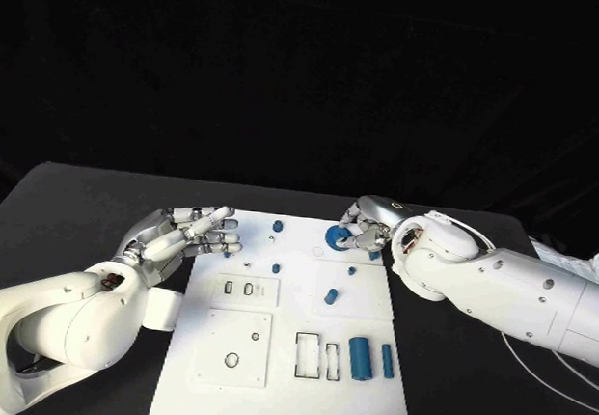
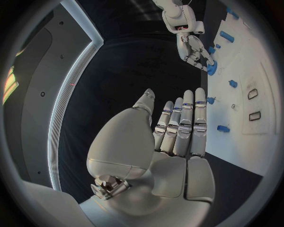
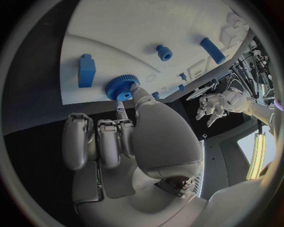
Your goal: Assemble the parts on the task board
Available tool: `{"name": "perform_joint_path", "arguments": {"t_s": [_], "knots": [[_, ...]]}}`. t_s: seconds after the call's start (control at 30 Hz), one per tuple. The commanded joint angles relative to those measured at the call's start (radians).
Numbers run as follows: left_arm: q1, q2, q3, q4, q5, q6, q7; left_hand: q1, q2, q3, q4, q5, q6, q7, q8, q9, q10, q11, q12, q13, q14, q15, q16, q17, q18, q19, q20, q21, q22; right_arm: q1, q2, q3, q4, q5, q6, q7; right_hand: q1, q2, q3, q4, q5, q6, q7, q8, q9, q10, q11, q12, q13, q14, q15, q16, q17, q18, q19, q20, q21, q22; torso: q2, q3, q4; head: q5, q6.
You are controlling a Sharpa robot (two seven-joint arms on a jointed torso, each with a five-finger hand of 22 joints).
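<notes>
Blue cylinders (image 1: pixel 360 358) lie near; right hand (image 1: pixel 367 230) pinches gear (image 1: pixel 338 236) (left hand (image 1: pixel 193 235) spread).

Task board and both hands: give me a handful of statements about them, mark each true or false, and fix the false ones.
1. The right hand is at the blue gear near the far edge of the task board. True.
2. The left hand grips a blue part. False: its fingers are spread and it holds nothing.
3. Two long blue cylinders lie side by side on the near right part of the board. True.
4. The task board is black on a white table. False: the board is white and the table is black.
5. The left hand hovers over the board's right edge. False: it is at the board's far left corner.
</notes>
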Motion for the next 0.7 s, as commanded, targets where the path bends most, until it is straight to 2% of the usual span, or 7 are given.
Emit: {"name": "perform_joint_path", "arguments": {"t_s": [0.03,0.2,0.4,0.5,0.7], "knots": [[0.001,0.001,0.001,0.001,0.001,0.010,0.004,0.003,0.003,0.000,-0.004,-0.002,0.006,0.011,-0.005,-0.001,-0.001,0.006,-0.003,-0.001,0.000,0.005,-0.002,0.002,0.011,0.005,0.002,-0.003,-0.001,-0.007,0.001,-0.004,0.008,-0.068,-0.052,-0.005,0.052,0.044,0.025,-0.014,0.001,0.065,-0.032,0.026,0.024,0.079,-0.010,0.008,0.214,0.085,-0.010,0.005,0.159,-0.022,0.002,-0.008,0.009,0.009,0.000,0.0001,0.0003,-0.001,-0.001],[0.001,0.002,0.001,0.000,0.001,0.011,0.004,0.003,0.003,0.000,-0.004,-0.002,0.006,0.011,-0.005,-0.001,-0.001,0.006,-0.003,-0.001,0.000,0.005,-0.002,0.002,0.011,0.005,0.002,-0.003,-0.001,-0.009,0.003,-0.004,0.040,-0.098,-0.098,-0.003,0.047,0.042,0.038,-0.024,0.009,0.070,-0.033,0.025,0.027,0.080,-0.013,0.011,0.216,0.085,-0.012,0.006,0.161,-0.024,0.005,-0.012,0.013,0.017,0.000,0.0004,-0.0002,0.002,0.002],[0.001,0.003,0.001,-0.001,0.001,0.012,0.004,0.003,0.003,0.000,-0.004,-0.002,0.006,0.011,-0.005,-0.001,-0.001,0.006,-0.003,-0.001,0.000,0.005,-0.002,0.002,0.011,0.005,0.002,-0.003,-0.001,-0.010,0.016,-0.004,0.102,-0.122,-0.137,-0.020,0.010,0.030,0.046,-0.019,0.014,0.064,-0.030,0.014,0.029,0.080,-0.011,0.010,0.217,0.085,-0.011,0.006,0.162,-0.025,0.008,-0.013,0.016,0.022,0.000,-0.0006,0.0017,0.006,0.005],[0.001,0.004,0.001,-0.002,0.001,0.013,0.004,0.003,0.004,0.001,-0.005,-0.002,0.006,0.011,-0.006,-0.001,-0.001,0.006,-0.003,-0.001,-0.001,0.005,-0.003,0.002,0.010,0.005,0.002,-0.003,-0.001,-0.010,0.036,-0.004,0.124,-0.149,-0.148,-0.034,-0.008,0.023,0.051,-0.016,0.024,0.061,-0.029,0.008,0.029,0.080,-0.009,0.008,0.216,0.085,-0.010,0.006,0.160,-0.025,0.009,-0.012,0.017,0.025,0.000,-0.0016,0.0028,0.009,0.007],[0.001,0.007,0.001,-0.002,0.001,0.014,0.004,0.003,0.004,0.001,-0.005,-0.002,0.006,0.011,-0.006,-0.001,-0.001,0.006,-0.003,-0.001,-0.001,0.005,-0.003,0.002,0.010,0.005,0.002,-0.003,-0.001,-0.009,0.081,-0.004,0.131,-0.190,-0.145,-0.051,-0.016,0.019,0.054,-0.015,0.027,0.061,-0.028,0.004,0.030,0.080,-0.009,0.008,0.216,0.085,-0.010,0.006,0.160,-0.026,0.009,-0.012,0.018,0.027,0.001,-0.0026,0.0033,0.014,0.005]]}}
